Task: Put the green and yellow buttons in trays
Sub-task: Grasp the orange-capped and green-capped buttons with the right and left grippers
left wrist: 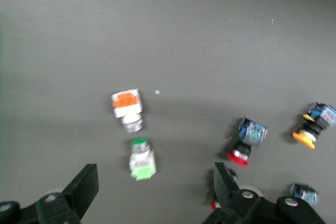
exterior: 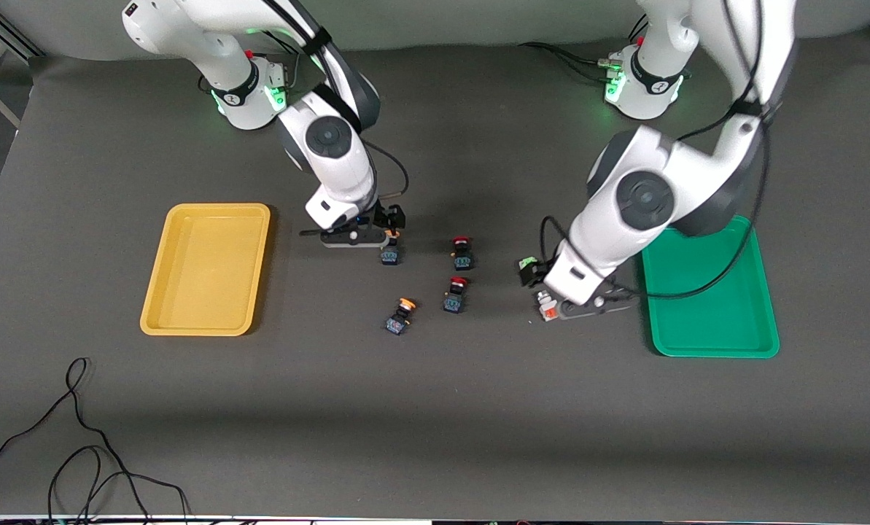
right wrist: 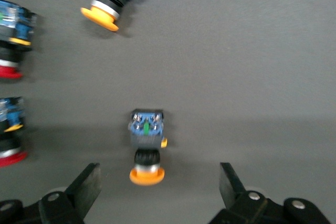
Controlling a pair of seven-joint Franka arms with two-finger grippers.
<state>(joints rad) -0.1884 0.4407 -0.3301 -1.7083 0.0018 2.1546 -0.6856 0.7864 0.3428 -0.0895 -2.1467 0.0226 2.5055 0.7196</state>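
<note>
Grey table (exterior: 435,408): left claw (exterior: 544,288) partly hides green button (exterior: 528,262).

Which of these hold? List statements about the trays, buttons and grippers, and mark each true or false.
1. No button lies in the yellow tray or the green tray. True.
2. The right gripper is shut on a yellow button. False: it is open over that button, which lies on the table.
3. Two red buttons lie on the table. True.
4. The green button sits in the green tray. False: it lies on the table beside that tray, under the open left gripper.
</note>
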